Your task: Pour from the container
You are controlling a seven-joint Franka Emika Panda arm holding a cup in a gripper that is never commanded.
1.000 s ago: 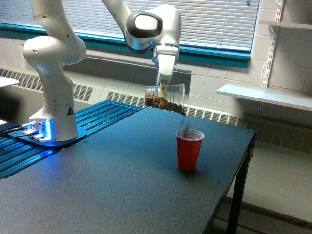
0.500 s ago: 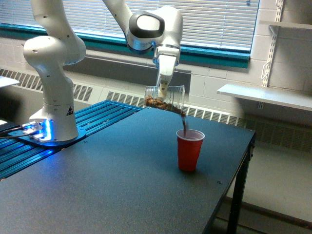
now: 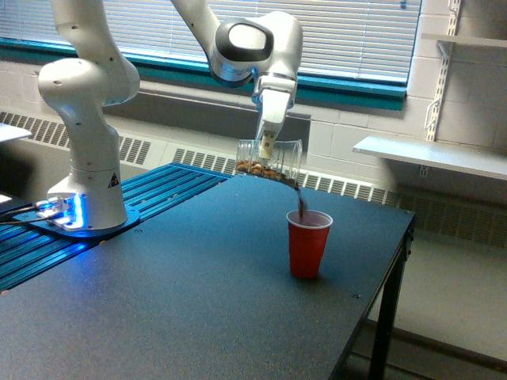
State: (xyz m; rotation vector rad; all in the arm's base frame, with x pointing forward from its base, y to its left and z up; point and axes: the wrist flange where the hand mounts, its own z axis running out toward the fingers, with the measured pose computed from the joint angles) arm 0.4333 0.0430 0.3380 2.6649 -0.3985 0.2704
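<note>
1. Risk, spill: bits (image 3: 299, 195) fall in a thin stream from the cup's low lip, down and to the exterior view's right of the hand, into the red cup (image 3: 307, 244). The stream seems to land near the red cup's rim on the hand's side, not its centre. A small drift of the hand back toward the arm's base would likely drop bits on the counter (image 3: 182, 301).
2. Risk, surge: the bits lie banked along the cup's lower wall. More tilt could loose them in one slug, overshooting or bouncing out.
3. Risk, tip-over: the red cup stands alone and looks light; a heavy dump against its rim might rock it.
4. Hand (image 3: 268, 146): points roughly level, fingers pinched on the clear cup (image 3: 270, 159) near its base end. Only the cup is touched.
5. Cup: at the hand's fingertips, lying close to horizontal, mouth toward the exterior view's right and slightly down, well above the counter, up and to the view's left of the red cup.
</note>
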